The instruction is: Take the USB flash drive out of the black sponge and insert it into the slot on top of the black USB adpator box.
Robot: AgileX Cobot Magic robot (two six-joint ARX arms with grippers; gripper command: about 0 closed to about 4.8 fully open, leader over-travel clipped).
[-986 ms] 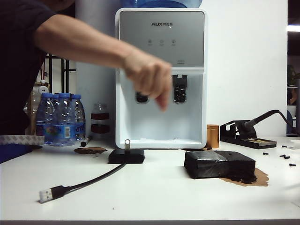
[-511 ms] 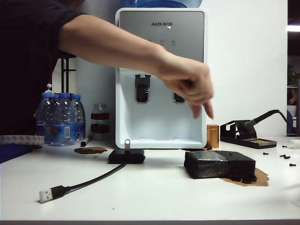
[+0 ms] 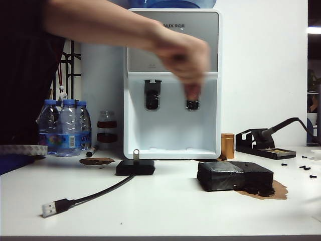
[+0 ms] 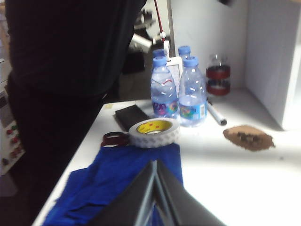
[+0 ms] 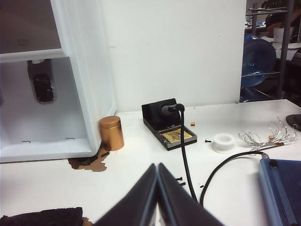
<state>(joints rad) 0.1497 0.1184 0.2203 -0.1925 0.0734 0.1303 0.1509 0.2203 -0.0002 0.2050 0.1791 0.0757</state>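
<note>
My two dark pincers

My left pincer (image 4: 155, 197) and right pincer (image 5: 157, 197) each show two smooth dark-grey fingers, tapering to a meeting point.

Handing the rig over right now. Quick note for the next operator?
Left gripper: jaws shut, empty, above the blue cloth at the table's left end.
Right gripper: jaws shut, empty, at the right end near the soldering stand.
USB flash drive stands upright in the black USB adpator box; the black sponge lies to its right with no drive visible in it.
A person's hand is over the table.
Done: drive looks inserted. Left: nothing visible; wait for the hand to clear.
</note>
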